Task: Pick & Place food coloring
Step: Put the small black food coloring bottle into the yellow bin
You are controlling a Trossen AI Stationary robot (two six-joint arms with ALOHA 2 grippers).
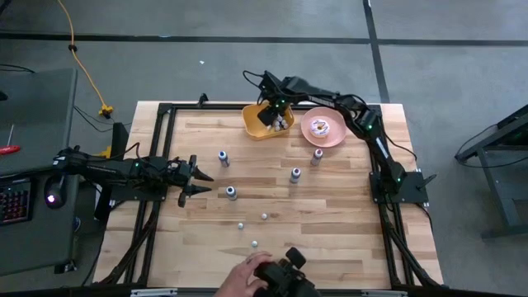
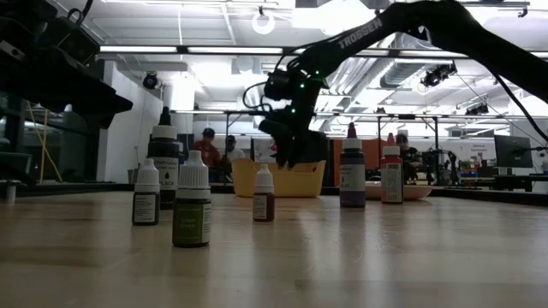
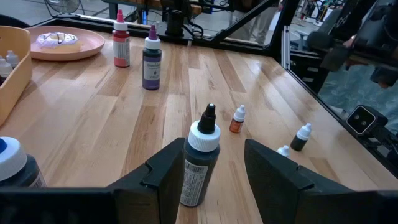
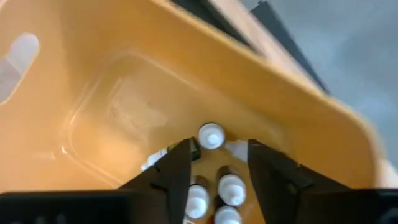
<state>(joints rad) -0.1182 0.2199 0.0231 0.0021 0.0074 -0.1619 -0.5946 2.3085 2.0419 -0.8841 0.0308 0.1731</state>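
On the wooden surface [image 1: 330, 206] we count seven food coloring bottles [image 1: 231, 192] standing loose: four larger ones with pale caps in the middle and three tiny ones nearer the front edge. From table height they are small squeeze bottles with white or coloured caps, dark or tinted bodies and printed labels; one is tall with a black nozzle, one purple, one red-capped. At least four more lie inside the yellow bin [image 1: 256, 125] at the far edge, where we see their white caps bunched in one corner. The right end effector [image 4: 212, 163] hangs down into that bin, its fingers apart just above the caps and holding nothing. One pink plate [image 1: 323, 128] with a doughnut sits just beside the bin. The left end effector [image 3: 205, 180] waits low at the left side, partly open with the black-nozzled bottle standing between its fingers, untouched. One person's hand [image 1: 247, 276] rests at the front edge.
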